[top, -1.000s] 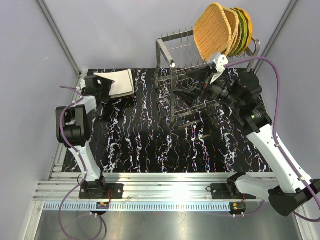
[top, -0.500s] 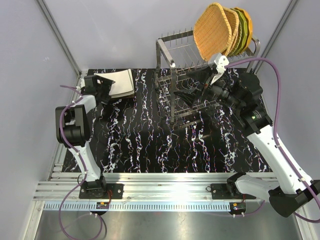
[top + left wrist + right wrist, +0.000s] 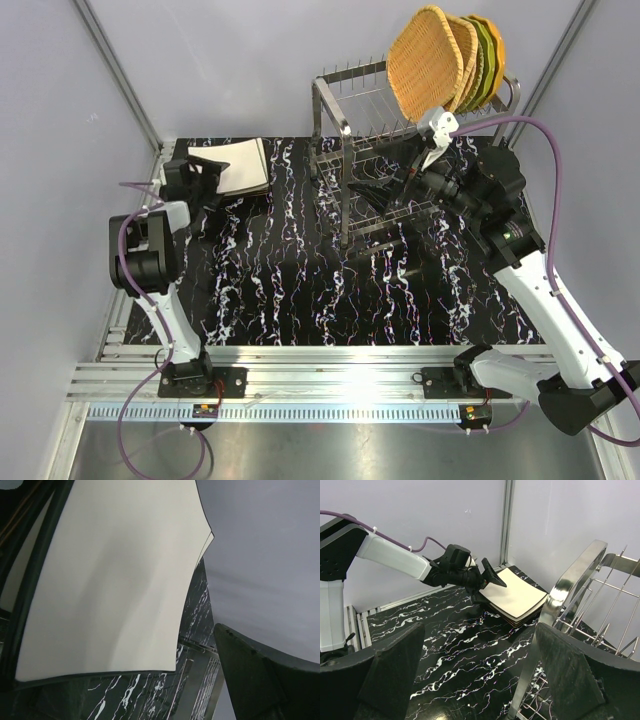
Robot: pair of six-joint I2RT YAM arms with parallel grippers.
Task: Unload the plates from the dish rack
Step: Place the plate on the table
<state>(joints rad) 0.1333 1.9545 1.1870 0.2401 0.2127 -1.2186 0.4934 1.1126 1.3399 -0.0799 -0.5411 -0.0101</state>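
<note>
Left gripper (image 3: 210, 172) is at the cream plates (image 3: 245, 165), jaws open; right gripper (image 3: 365, 215) open near the rack (image 3: 330, 100).

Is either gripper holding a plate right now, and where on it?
Nothing held. Left gripper open at the cream plates; right gripper open by the rack.

Pale lilac walls (image 3: 250, 60) enclose a black, white-veined marble tabletop (image 3: 330, 290).

Illumination is bright and diffuse. The right fingers (image 3: 570, 680) render soft; beyond them, the dish rack (image 3: 572, 577) shows glare.
</note>
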